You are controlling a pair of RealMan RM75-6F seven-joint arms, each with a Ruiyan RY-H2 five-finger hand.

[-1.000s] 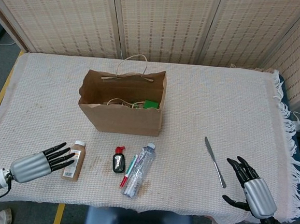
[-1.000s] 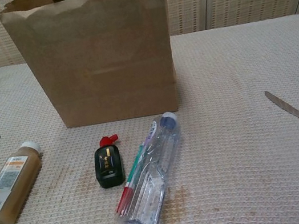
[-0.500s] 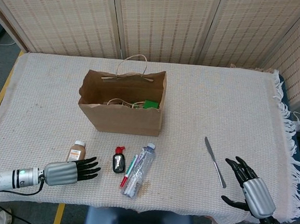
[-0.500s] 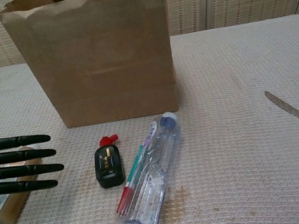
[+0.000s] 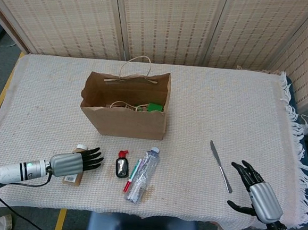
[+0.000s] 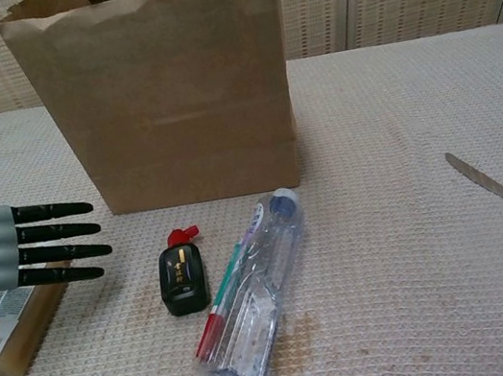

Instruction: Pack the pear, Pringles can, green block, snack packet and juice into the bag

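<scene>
Brown paper bag point(image 5: 126, 111) stands upright mid-worktop point(image 5: 239, 111), mouth open, a green block point(image 5: 154, 107) showing inside it. In front, the left hand point(image 5: 74, 162) lies flat over the juice bottle point(image 6: 8, 326), fingers straight and slightly spread, gripping nothing, whether it touches the bottle I cannot tell. Over at the near right, the right hand point(image 5: 257, 191) hovers with fingers spread and empty, just beside the knife point(image 5: 221, 166)

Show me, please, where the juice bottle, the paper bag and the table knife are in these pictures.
juice bottle point(image 6: 4, 329), chest view, on its label.
paper bag point(image 5: 127, 122), head view, on its front wall.
table knife point(image 5: 222, 168), head view, mid-length.
</scene>
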